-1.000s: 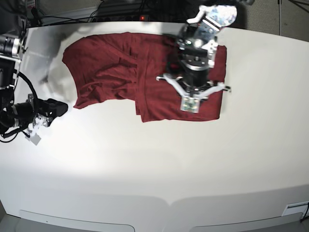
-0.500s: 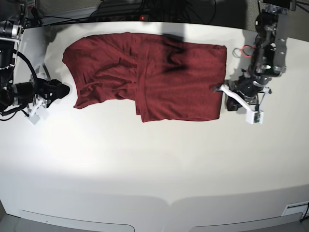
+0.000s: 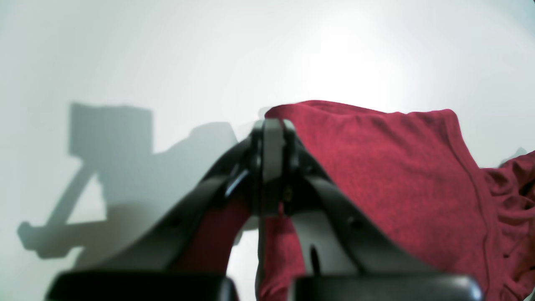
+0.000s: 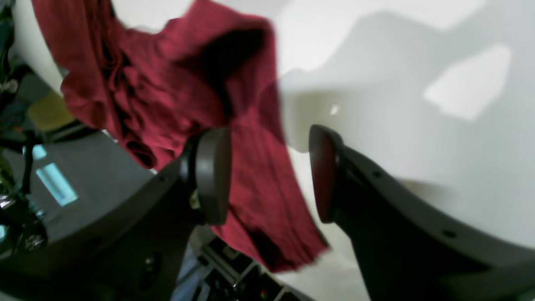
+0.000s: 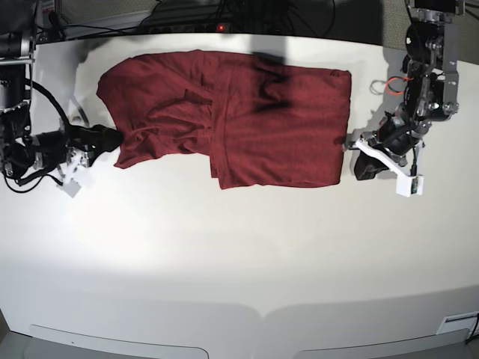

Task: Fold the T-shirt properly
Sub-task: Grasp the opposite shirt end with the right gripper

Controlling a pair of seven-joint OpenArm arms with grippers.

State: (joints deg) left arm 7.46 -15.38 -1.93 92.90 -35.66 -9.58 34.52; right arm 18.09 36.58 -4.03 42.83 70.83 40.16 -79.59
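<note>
Maroon T-shirt (image 5: 232, 120) hem behind shut left claw (image 3: 272, 146).

White table (image 5: 239, 254), smooth, curved front edge, glare patch left of centre. Hard arm shadows fall across it in both wrist views. Behind the far edge: dark area with black cables (image 5: 187, 15) and one small red indicator light (image 5: 221, 28). Grey floor (image 4: 83, 167) beyond the table edge in the right wrist view, blurred clutter there, unidentifiable.
</note>
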